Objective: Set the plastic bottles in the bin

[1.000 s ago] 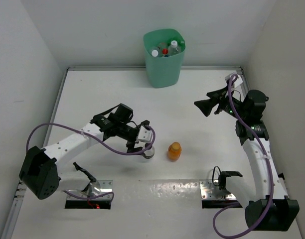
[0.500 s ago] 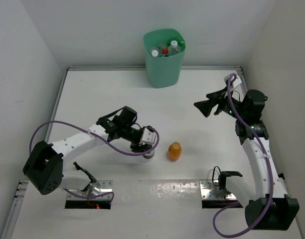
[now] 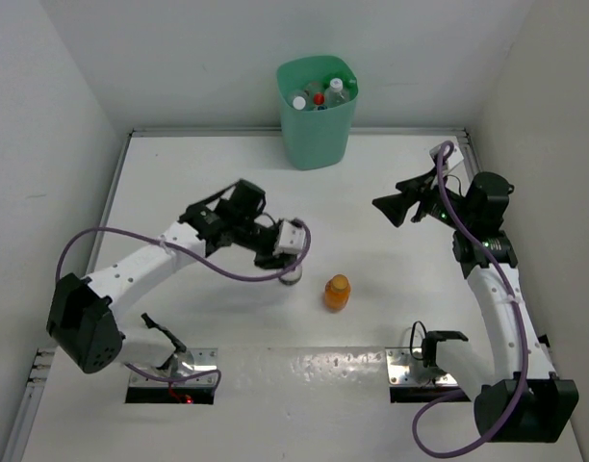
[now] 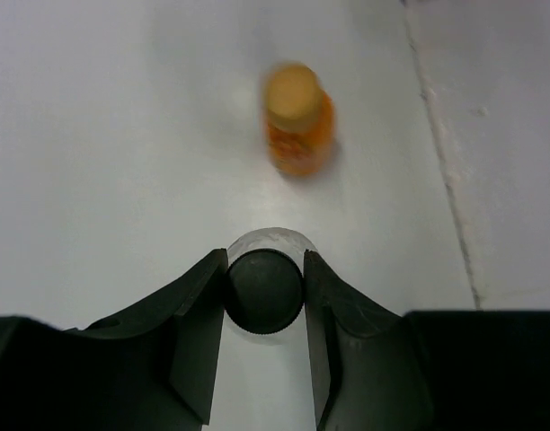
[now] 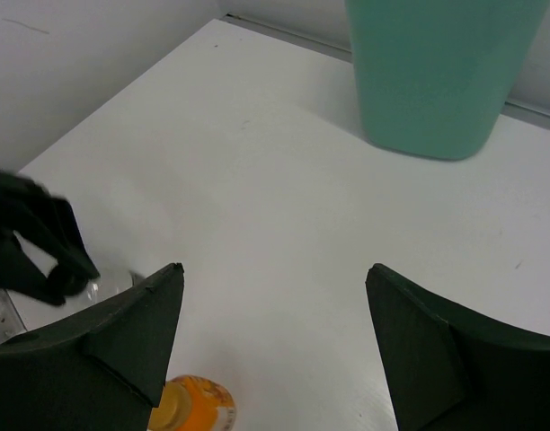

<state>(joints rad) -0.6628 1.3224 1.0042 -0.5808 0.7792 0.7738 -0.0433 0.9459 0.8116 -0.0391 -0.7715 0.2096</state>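
Left wrist view shows the left gripper clamped on a small clear black-capped plastic bottle near mid-table. Hold that squeeze, lift straight, then carry to the tall mint-green plastic bin at twelve o'clock. A squat orange plastic bottle stands near, at its four o'clock. The right gripper hangs spread, empty.

From here the table reads as smooth, matt white. The bin is mint plastic with a soft sheen. In the upper centre of the left wrist view, the orange bottle looks like glossy plastic. Below it, the clear bottle is see-through plastic under a matt black cap. The left gripper has matt black plastic fingers. I see shiny, scuffed metal plates at the bottom of the top view.
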